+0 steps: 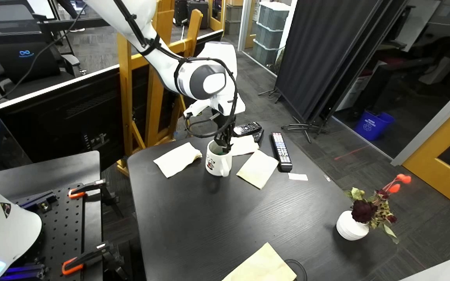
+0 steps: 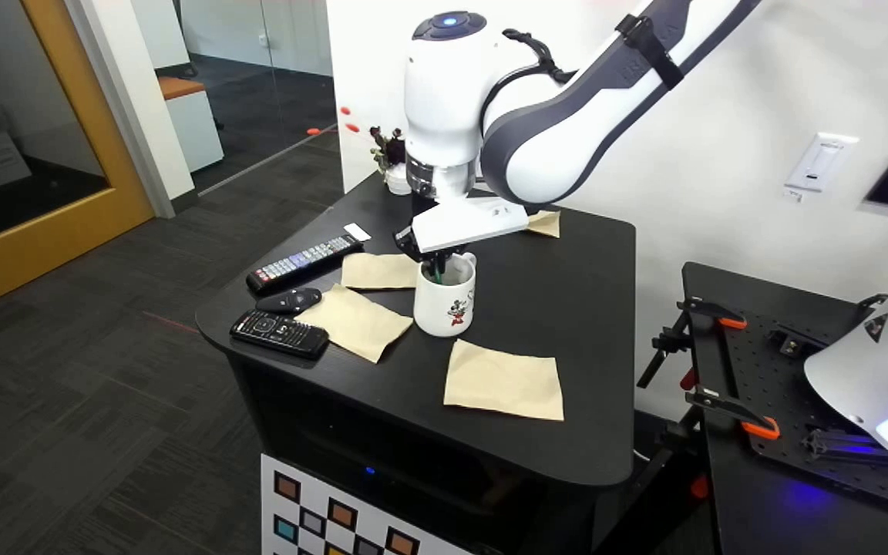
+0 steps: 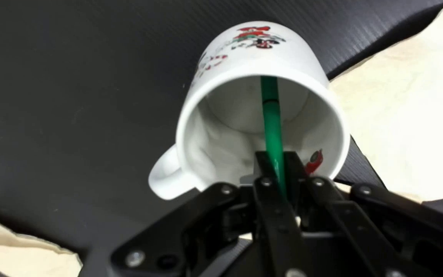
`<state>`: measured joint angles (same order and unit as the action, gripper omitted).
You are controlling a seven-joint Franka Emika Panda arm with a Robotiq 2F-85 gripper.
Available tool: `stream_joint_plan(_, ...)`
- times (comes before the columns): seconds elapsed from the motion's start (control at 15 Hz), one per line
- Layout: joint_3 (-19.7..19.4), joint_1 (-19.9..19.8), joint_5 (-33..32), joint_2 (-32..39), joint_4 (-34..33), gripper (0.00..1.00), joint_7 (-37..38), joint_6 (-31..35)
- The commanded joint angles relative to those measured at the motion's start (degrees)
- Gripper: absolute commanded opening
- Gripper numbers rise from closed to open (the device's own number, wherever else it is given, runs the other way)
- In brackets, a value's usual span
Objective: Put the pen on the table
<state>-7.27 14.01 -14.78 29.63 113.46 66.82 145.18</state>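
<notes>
tan paper (image 1: 263, 267) lies on the black table (image 1: 209, 226), grey carpet (image 2: 105, 370) below; the gripper (image 3: 276, 165), narrow, pinches a green pen (image 3: 272, 119), its lower end inside a white mug (image 3: 229, 154).

pen (image 3: 272, 123) — both ends hidden by mug (image 3: 225, 134) and pincer (image 3: 277, 157) | robot base (image 1: 4, 226) — edge-cut, both exterior views

In an exterior view, the blue bin (image 1: 375, 129) says RECYCLING by an arrow sign (image 1: 367, 127), and the black chair (image 1: 18, 68) has a blue loop sign (image 1: 26, 52). A strap (image 2: 650, 52) hides some letters (image 2: 634, 71) on the robot arm (image 2: 579, 127).
</notes>
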Motion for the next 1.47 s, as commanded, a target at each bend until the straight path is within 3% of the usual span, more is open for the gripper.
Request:
stream_joint_plan(0.0, -2.88, 4.00, -4.35, -3.16, 2.17, 0.03, 5.15, -0.29)
stream_joint_plan(0.53, -4.07, 6.75, -14.28, -9.07, 6.14, 0.03, 15.49, -0.96)
stream_joint_plan(1.4, 1.87, 0.84, -25.10, -26.81, 19.01, 0.03, 25.77, -1.20)
